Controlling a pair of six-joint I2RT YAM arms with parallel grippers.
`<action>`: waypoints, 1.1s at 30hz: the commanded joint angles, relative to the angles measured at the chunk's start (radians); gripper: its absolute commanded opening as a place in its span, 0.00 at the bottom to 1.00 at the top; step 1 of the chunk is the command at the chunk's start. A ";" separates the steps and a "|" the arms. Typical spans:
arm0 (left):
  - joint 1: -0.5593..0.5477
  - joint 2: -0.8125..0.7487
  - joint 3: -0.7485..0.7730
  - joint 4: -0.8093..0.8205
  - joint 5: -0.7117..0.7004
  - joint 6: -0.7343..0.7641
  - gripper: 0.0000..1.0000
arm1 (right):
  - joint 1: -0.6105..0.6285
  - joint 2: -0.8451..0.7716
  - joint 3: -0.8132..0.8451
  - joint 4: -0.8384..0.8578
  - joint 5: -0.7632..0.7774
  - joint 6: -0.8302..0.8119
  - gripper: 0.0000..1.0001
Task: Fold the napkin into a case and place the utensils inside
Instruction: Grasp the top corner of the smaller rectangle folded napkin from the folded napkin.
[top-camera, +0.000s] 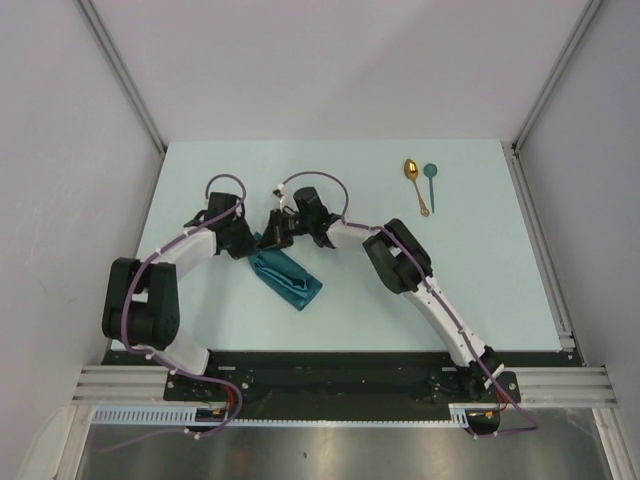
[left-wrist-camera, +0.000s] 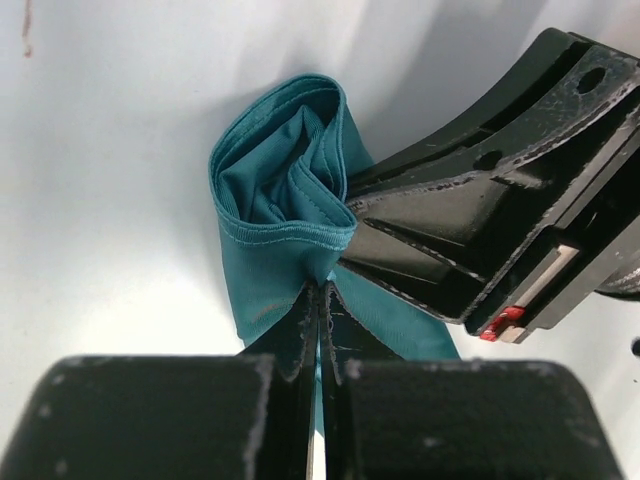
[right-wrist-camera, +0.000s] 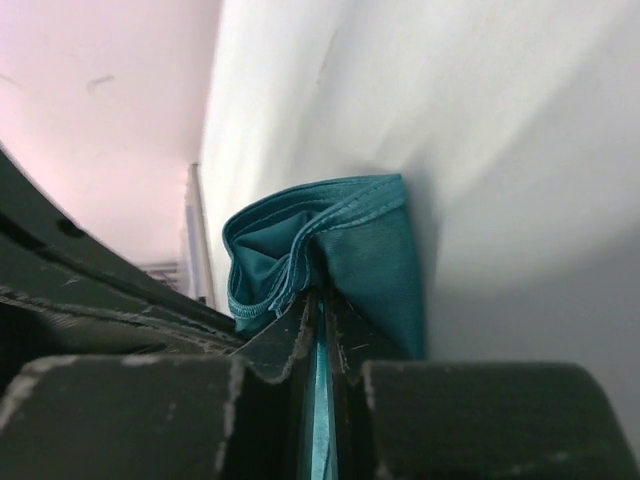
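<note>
Left tool (left-wrist-camera: 318, 292): the two black fingers are pressed together on a hem at one end of the napkin (left-wrist-camera: 280, 190), a teal blue-green piece of soft, faintly shiny cloth folded into a narrow strip; a sliver of teal shows in the seam between the fingers

Right tool (right-wrist-camera: 318, 300): its fingers are likewise closed on the cloth, pinching a stitched edge of the same end, with a thin line of teal between them; in the left wrist view its black body reaches in from the right and meets the napkin just beside the left tool's grip

Napkin, held end: between the two grips the layers stand apart and form an open, rounded mouth, the inner folds visible within it

Napkin, remainder: in the overhead view the strip lies flat on the pale blue-green tabletop (top-camera: 470, 290), running diagonally from the two tools towards the near edge and to the right

Slender shiny gold metal spoon with an oval bowl (top-camera: 416, 186) and slender teal spoon with a round bowl (top-camera: 430, 184): both lie well apart from the napkin, beyond it and to its right, side by side, gold nearer the napkin, bowls at the far end; the handle tips lie close together, and contact between them cannot be told
</note>
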 joint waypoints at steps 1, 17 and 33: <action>-0.011 -0.015 0.009 -0.025 -0.049 -0.028 0.00 | 0.058 -0.028 0.027 -0.218 0.119 -0.169 0.08; -0.009 -0.081 -0.045 0.003 -0.101 -0.048 0.00 | 0.051 -0.062 -0.041 0.051 -0.008 0.074 0.00; -0.008 -0.098 -0.069 0.006 -0.179 -0.065 0.00 | 0.093 -0.023 0.031 -0.143 0.081 0.003 0.00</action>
